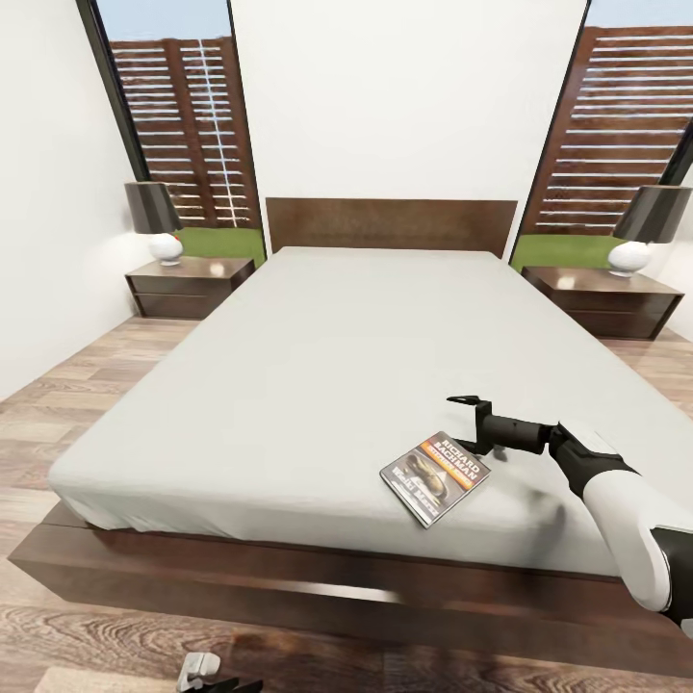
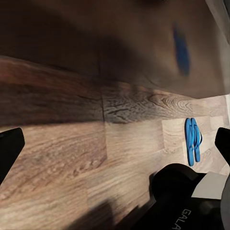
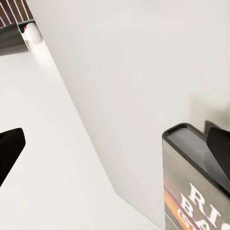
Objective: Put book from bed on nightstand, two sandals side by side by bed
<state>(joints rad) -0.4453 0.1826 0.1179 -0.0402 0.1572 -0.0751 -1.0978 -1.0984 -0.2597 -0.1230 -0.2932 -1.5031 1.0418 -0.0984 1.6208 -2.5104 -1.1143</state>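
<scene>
**A:** Where is the book (image 1: pixel 435 476), and what is the right gripper (image 1: pixel 472 423) doing?

**B:** The book lies flat on the grey bed (image 1: pixel 318 366), near the foot edge on the robot's right side. The right gripper hangs over the mattress just beyond the book's far corner, its 2 fingers spread apart and holding nothing. In the right wrist view the book (image 3: pixel 194 182) sits close to 1 fingertip, not between the 2.

**A:** So the book step is not done?

**B:** Not yet, judging by its place on the bed. The 2 nightstands, the left nightstand (image 1: pixel 188 287) and the right nightstand (image 1: pixel 602 300), each carry a lamp and no book.

**A:** And the sandals?

**B:** The left wrist view shows the 2 blue sandals (image 2: pixel 192 141) on the wood floor (image 2: pixel 62 158), lying close together and parallel. A blue smear above them looks like their reflection in the glossy dark bed frame (image 2: pixel 96 38), so they appear to lie near the bed. Whether that placement counts as finished cannot be settled here.

**A:** The left gripper (image 2: pixel 115 143)?

**B:** Its 2 dark fingertips stand wide apart at the edges of its wrist view, empty, pointing at the floor.
</scene>
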